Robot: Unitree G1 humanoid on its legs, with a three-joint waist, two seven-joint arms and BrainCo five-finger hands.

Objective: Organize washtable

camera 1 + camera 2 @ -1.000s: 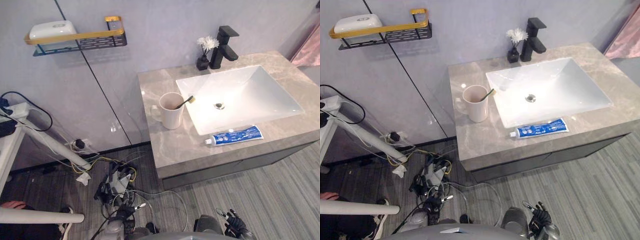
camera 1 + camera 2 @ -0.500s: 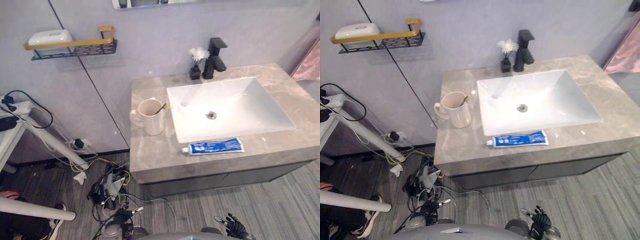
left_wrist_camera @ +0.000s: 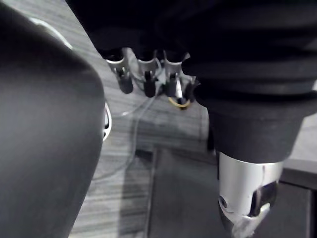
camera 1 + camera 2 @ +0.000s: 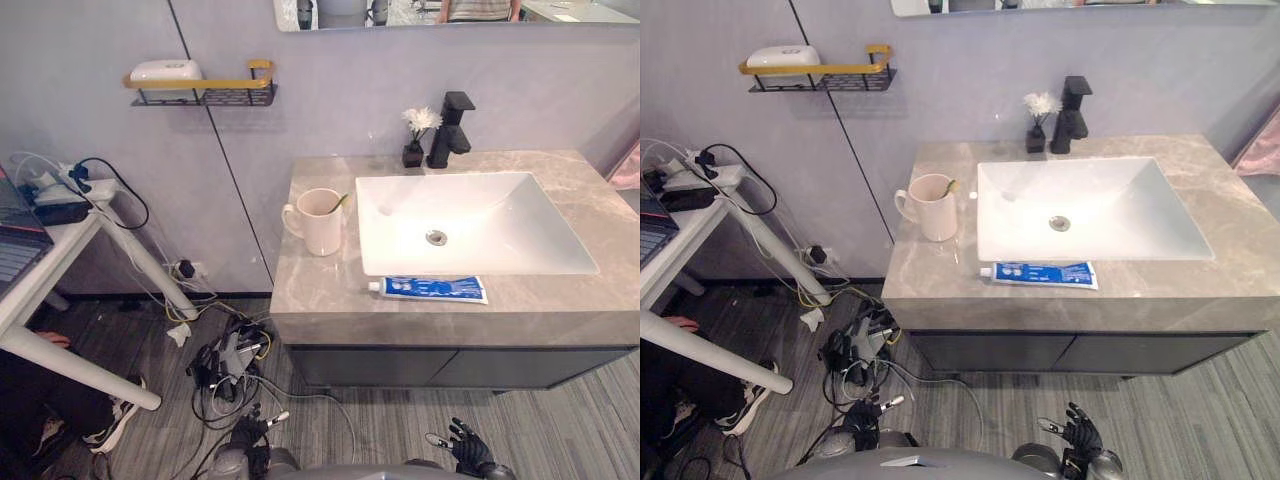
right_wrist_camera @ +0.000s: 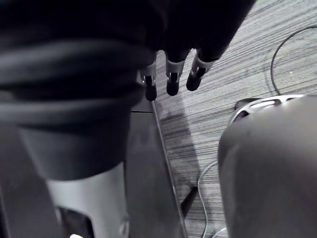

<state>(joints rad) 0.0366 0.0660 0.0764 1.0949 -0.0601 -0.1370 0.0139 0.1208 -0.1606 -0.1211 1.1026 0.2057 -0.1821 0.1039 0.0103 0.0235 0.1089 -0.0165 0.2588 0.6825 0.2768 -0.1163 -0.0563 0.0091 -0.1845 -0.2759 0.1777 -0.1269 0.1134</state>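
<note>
you have shifted the head camera, not the things: the washtable [image 4: 320, 300] now sits squarer in view, the wall shelf [image 4: 200, 90] shows further right, the lower edge of the mirror [image 4: 400, 12] has appeared above, and a laptop [image 4: 15, 250] has entered at the left edge.

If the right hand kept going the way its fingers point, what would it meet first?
Likely the striped floor: the right hand hangs fingers-down over it, with nothing visible between.

White desk [image 4: 70, 255] at left edge, laptop [image 4: 15, 250] on it. Tangled cables [image 4: 230, 362] on striped floor [image 4: 570, 420], lower centre. Mirror [image 4: 440, 12] along top edge.
</note>
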